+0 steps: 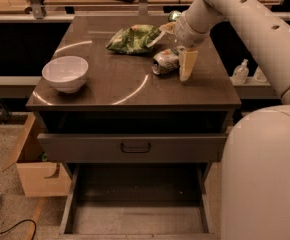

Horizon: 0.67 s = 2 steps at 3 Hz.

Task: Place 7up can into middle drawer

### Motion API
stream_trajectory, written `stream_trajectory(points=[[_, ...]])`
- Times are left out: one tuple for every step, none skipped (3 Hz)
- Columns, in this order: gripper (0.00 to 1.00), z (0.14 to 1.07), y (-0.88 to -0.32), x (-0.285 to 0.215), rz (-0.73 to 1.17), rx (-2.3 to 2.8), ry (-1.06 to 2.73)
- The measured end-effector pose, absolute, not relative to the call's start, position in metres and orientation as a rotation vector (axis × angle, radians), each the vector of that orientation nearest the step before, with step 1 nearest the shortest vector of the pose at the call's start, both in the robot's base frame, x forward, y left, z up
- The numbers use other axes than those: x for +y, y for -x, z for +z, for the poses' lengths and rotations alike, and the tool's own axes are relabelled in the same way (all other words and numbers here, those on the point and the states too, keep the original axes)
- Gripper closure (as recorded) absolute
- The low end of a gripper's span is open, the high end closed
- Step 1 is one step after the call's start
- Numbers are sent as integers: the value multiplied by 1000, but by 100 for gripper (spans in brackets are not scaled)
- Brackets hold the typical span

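The 7up can (164, 62), silver-white with green print, lies on its side on the brown cabinet top (110, 89), right of centre. My gripper (185, 67) hangs from the cream arm, points down, and stands right against the can's right end, down at the top. The middle drawer (135, 216) is pulled out at the bottom of the view; its grey-brown floor is bare. Above it is a closed drawer front with a black loop handle (135, 147).
A white bowl (65, 73) sits at the top's left. A green chip bag (134, 38) lies behind the can. A dark green can (173, 15) peeks out behind my arm. A cardboard box (35, 171) stands on the floor at left. My own body (265, 179) fills the lower right.
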<state>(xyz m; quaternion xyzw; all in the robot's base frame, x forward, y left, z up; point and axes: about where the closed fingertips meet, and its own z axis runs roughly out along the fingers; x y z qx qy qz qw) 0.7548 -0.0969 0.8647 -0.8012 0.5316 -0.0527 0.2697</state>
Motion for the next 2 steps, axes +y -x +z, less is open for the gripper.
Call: stream_trajectory(points=[[17, 860, -754, -93, -114, 1421, 2180], [48, 856, -748, -88, -50, 1401, 2221]])
